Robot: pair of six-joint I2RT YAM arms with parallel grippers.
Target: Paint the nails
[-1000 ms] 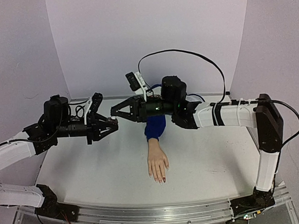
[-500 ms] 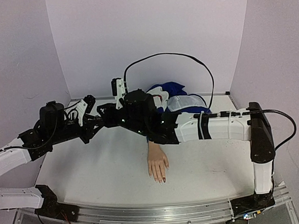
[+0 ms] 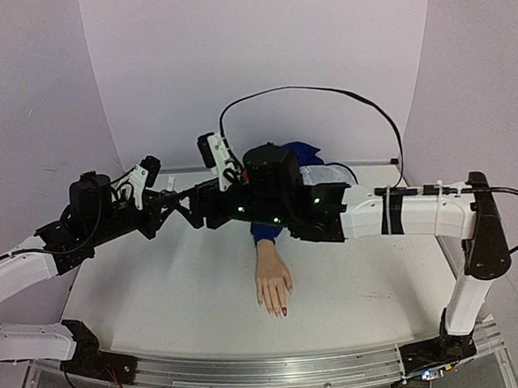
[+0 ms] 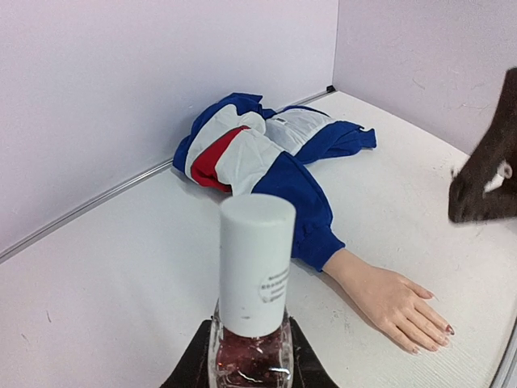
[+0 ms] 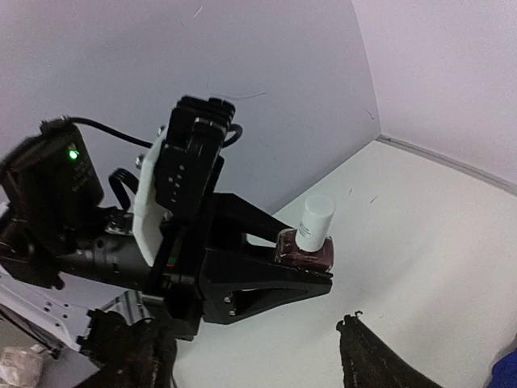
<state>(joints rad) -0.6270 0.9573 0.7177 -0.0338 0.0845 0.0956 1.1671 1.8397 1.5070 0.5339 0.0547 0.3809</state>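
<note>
While my left pincer hangs above the left part of the white bench, it is pressed onto the small glass bottle of dark-red polish with a tall white cap. The black fingers clamp the glass body from both sides. The bottle stands upright in that grip, cap on, clear of the bench.

Just to the right of it is my right pincer, reached across from the far side and pointing at the bottle. Its two dark fingers are spread wide with nothing between them. They are near the bottle but not touching it; the cap stands just beyond their tips in the right wrist view.

Further right, and nearer my bases, a pale skin-toned mannequin hand lies palm down on the bench, fingers pointing toward the near edge. The nails are at those fingertips, well apart from both pincers. One shows dark red and the others look pale pinkish, though they are very small. A blue sleeve covers the wrist, passes under my right arm, and joins a crumpled blue, white and red jacket by the back wall.
</note>
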